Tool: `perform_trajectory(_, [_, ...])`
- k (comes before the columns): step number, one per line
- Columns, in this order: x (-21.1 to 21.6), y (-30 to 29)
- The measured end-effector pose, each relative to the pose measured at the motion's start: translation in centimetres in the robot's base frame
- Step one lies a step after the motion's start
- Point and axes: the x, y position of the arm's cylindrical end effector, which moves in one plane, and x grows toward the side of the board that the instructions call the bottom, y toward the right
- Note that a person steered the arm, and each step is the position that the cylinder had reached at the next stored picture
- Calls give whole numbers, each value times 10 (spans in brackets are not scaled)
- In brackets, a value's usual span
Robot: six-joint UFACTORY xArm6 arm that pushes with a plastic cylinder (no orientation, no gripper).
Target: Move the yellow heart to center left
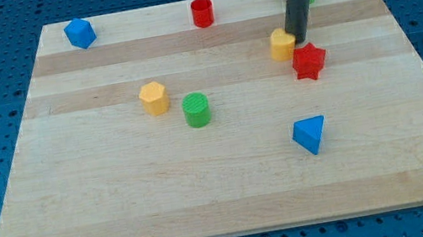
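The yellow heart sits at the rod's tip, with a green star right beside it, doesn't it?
Not quite. The star beside the yellow heart is red, not green, as the camera view shows. The rest holds: my tip is right against the heart's right side.

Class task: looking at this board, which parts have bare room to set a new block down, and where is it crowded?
Free: the strip below the blue triangle, and the left side below the blue block. Crowded: my tip, the yellow heart and the red star bunch together.
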Motion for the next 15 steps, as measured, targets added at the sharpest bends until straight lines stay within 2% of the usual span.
perform_trajectory(1, [15, -6])
perform_trajectory(3, [17, -111])
perform_trajectory(8, [22, -147])
perform_trajectory(9, [15, -98])
perform_trajectory(10, [-12, -86])
perform_trajectory(11, [5, -169])
perform_trajectory(12, [5, -211])
perform_trajectory(13, [2, -183])
perform_trajectory(15, [-1, -269])
